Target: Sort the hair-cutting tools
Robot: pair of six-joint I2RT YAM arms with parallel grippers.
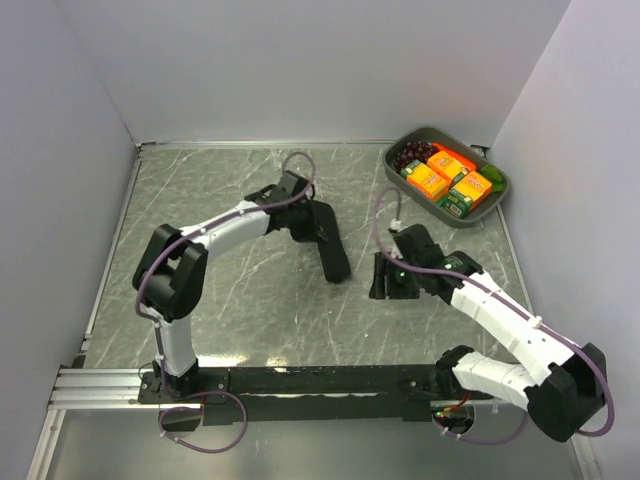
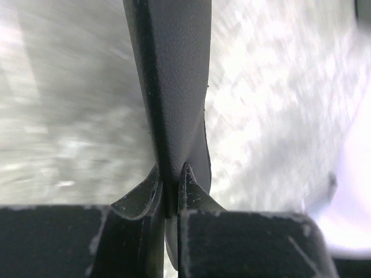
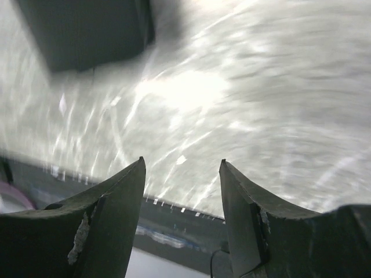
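The hair-cutting tools show in no view. My left gripper (image 1: 306, 222) is shut on one edge of a flat black zip case (image 1: 331, 248), which slants from the jaws toward the table's middle. In the left wrist view the case (image 2: 174, 87) runs edge-on up from my closed left gripper (image 2: 171, 197), and I cannot tell whether its far end rests on the table. My right gripper (image 1: 383, 277) is just right of the case's lower end. It stands open above bare marble with nothing between its fingers. The right wrist view shows that gripper (image 3: 181, 165) and the case (image 3: 87, 29) at top left.
A grey bin (image 1: 497, 199) at the back right corner holds orange and green boxes (image 1: 429, 180) and dark grapes (image 1: 410, 153). White walls close in the grey marble table (image 1: 230, 300) on three sides. A black rail (image 1: 320, 380) runs along the near edge.
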